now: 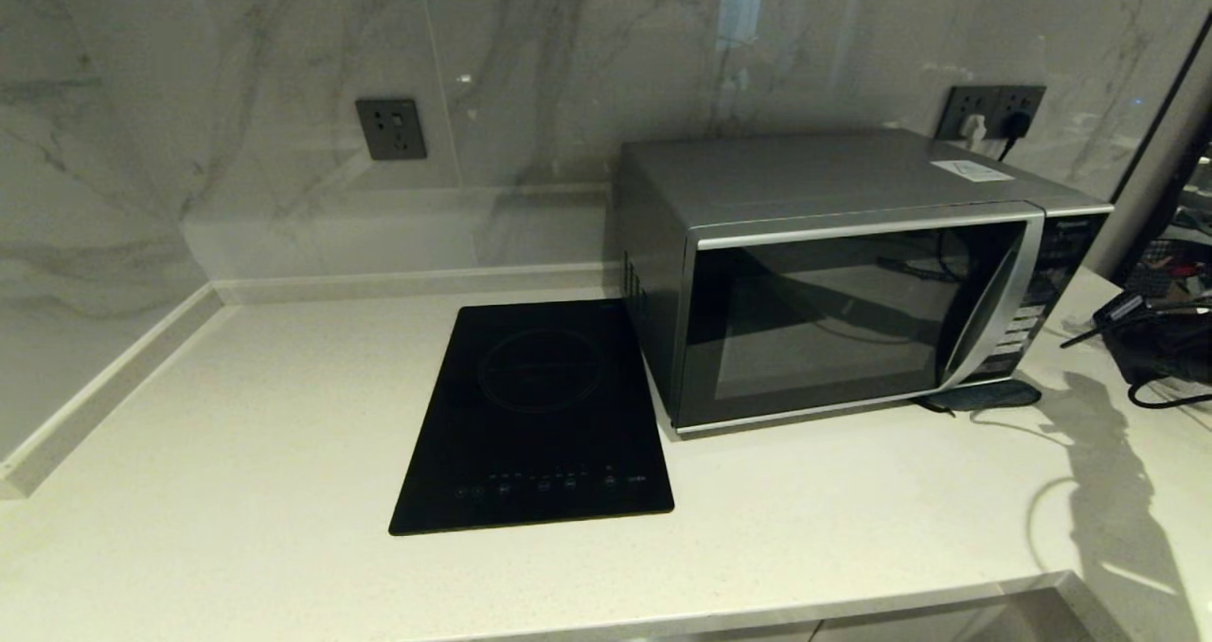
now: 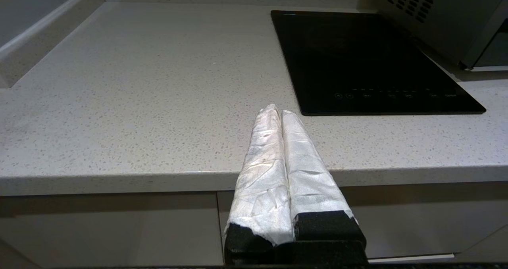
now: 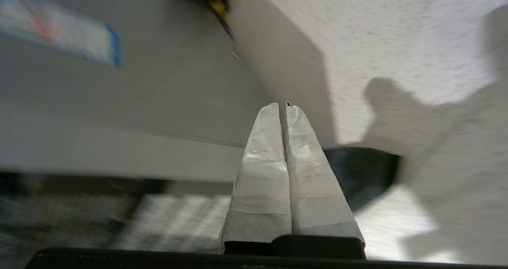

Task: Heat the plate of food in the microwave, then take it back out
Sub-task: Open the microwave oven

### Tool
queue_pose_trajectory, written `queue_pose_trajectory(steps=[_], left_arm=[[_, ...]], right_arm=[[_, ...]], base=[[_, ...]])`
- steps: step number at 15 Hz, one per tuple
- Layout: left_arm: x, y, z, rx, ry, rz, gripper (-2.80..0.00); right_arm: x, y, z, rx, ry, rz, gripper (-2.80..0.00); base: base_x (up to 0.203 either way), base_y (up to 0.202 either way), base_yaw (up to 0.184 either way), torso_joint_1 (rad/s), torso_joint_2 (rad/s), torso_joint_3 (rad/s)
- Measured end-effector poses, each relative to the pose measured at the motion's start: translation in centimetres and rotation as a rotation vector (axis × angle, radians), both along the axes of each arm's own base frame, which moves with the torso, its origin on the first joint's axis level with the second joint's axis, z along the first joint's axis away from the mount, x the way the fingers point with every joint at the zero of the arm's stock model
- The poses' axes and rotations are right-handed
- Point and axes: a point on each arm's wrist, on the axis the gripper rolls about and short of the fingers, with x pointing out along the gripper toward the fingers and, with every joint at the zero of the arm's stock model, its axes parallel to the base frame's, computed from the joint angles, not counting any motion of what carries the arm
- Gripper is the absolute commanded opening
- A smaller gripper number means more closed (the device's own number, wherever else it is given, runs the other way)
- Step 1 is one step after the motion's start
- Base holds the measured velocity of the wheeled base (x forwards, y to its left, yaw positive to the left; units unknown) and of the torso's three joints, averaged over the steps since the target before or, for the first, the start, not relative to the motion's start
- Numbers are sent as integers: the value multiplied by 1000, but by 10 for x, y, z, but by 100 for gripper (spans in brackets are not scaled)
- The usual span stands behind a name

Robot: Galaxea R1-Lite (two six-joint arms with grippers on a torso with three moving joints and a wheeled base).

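- While the microwave [image 1: 852, 282] stands with its door closed at the right of the counter [image 1: 237, 490], no plate of food shows in any view; whether it sits behind the dark glass cannot be told.
- At the left, the left gripper [image 2: 278, 112] hangs just off the counter's front edge, its taped fingers [image 2: 262, 162] pressed together on nothing, pointing across bare counter with the induction hob [image 2: 369, 62] ahead and to one side.
- In the middle, the hob lies flat just beside the microwave's vented side wall.
- At the right, the curved silver handle [image 1: 994, 301] runs top to bottom along the door's right edge, beside the button panel [image 1: 1051, 282].
- The right gripper [image 3: 283, 106], fingers likewise closed and empty, hangs near the counter's right end, judging by its shadow there; it is the nearer arm for the handle.
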Motion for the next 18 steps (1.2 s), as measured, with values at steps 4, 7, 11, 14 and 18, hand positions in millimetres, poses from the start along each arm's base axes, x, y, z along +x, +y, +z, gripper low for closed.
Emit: queue_pose_trajectory(steps=[4,7,11,14,18], left_arm=[[0,0,0,0,0,0,-280],[0,0,0,0,0,0,-280],[0,0,0,0,0,0,-280],[0,0,0,0,0,0,-280],[0,0,0,0,0,0,-280]], right_arm=[[0,4,8,147,-28,-20,-280],[-4,5,12,159,-32,3,-280],[-13,-5,12,216,-51,147,-280],[-13,-15,6,242,-61,212,-280],[-9,-19,-24,281,-20,254,-280]], base=[[0,0,0,0,0,0],[0,0,0,0,0,0],[0,0,0,0,0,0],[0,0,0,0,0,0],[0,0,0,0,0,0]])
